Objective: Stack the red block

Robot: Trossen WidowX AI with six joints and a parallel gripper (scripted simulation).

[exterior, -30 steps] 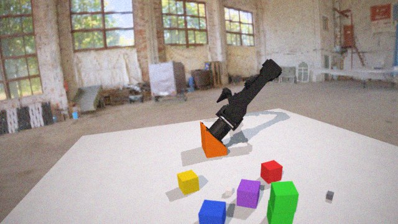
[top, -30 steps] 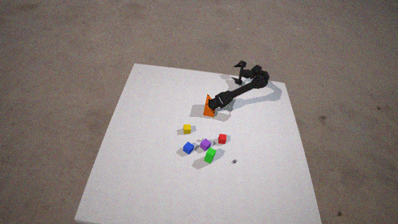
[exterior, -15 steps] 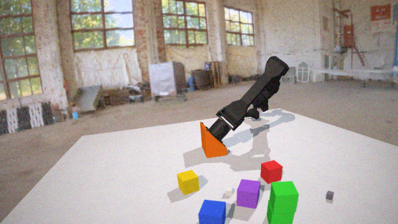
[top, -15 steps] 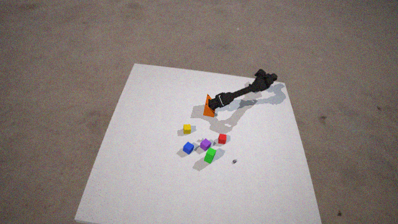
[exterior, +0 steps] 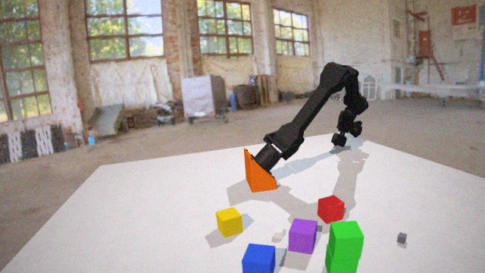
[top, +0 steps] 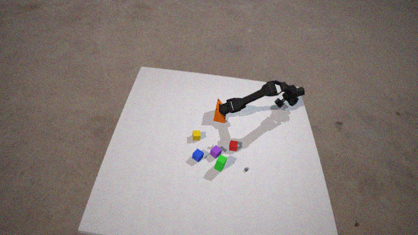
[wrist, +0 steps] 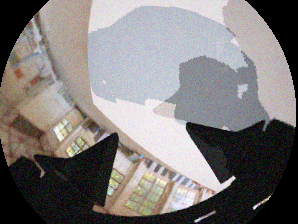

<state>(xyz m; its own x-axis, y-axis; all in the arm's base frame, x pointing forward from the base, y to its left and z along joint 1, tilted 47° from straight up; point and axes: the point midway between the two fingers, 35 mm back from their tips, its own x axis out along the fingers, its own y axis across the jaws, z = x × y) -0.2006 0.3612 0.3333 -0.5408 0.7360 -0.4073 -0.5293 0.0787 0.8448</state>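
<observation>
The red block (top: 233, 145) (exterior: 330, 209) lies on the white board, behind the green tower in the exterior view. The green tower (top: 221, 163) (exterior: 344, 246) is two green blocks stacked upright, slightly offset from each other; its foot is cut off in the exterior view. My gripper (top: 285, 102) (exterior: 347, 135) (wrist: 153, 131) is open and empty. It hangs low near the board's far right edge, well away from the red block and the tower. The wrist view shows neither of them.
A purple block (top: 215, 151) (exterior: 302, 236) stands close to the tower and the red block. A blue block (top: 198, 155) (exterior: 258, 259) and a yellow block (top: 196, 135) (exterior: 229, 222) lie left. A small grey cube (top: 246, 169) (exterior: 402, 238) lies right. The orange arm base (top: 219, 113) (exterior: 258, 179) stands behind.
</observation>
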